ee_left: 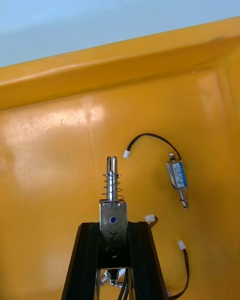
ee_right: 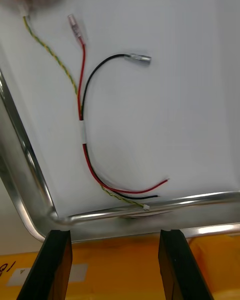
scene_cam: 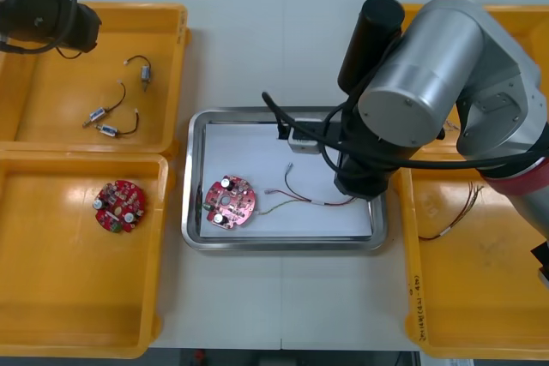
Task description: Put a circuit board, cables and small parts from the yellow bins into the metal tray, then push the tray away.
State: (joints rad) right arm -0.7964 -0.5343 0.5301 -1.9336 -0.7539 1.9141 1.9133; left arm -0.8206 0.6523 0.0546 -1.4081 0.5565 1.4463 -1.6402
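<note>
Front view: your right arm (scene_cam: 429, 75) is hanging over the right half of the tray (scene_cam: 283, 243). The tray is sitting mid-table, white inside. A board (scene_cam: 230, 203) is lying in its left part. A red and black cable (scene_cam: 319, 201) is lying to the board's right.

Right wrist view: your right gripper (ee_right: 115, 232) is hovering with its jaws standing wide and nothing between them, over the tray's corner rim and a right bin (ee_right: 125, 265) just beside it. The cable is lying flat on the white floor, its bare ends near that rim.

Left wrist view: your left gripper (ee_left: 113, 227) is clamping a small metal part (ee_left: 113, 200) with a spring and pin, jaws apart by its width, over the far left bin (ee_left: 60, 145). Another part (ee_left: 177, 176) is lying on the bin floor nearby.

Front view again: a second board (scene_cam: 119, 207) is resting in the near left bin (scene_cam: 51, 297).
</note>
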